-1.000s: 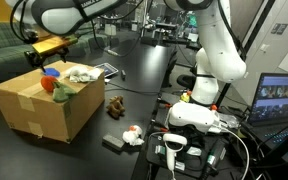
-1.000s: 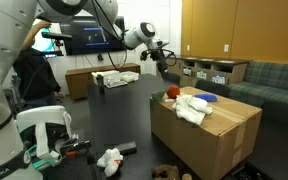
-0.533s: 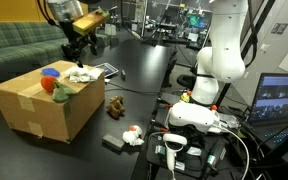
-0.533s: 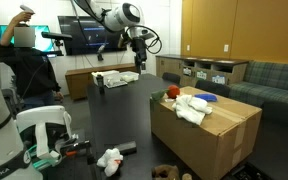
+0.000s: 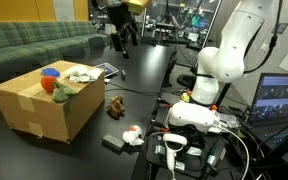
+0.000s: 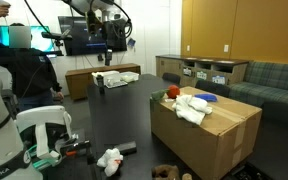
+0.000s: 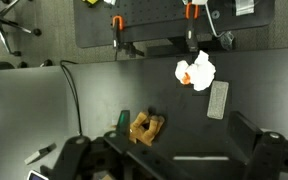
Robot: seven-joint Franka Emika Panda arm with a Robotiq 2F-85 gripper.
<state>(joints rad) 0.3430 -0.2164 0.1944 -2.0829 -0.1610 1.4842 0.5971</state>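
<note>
While gripper (image 5: 117, 45) gapes above, brown toy (image 7: 146, 127) (lumpy, golden-tan)

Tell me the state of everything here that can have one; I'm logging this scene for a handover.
gripper: jaws open, empty, high above the table.
cardboard box: top closed, with items on it.
brown plush toy: lying on the table, untouched.
white-and-orange toy: lying on the table, untouched.
laptop screen: lit.
</note>
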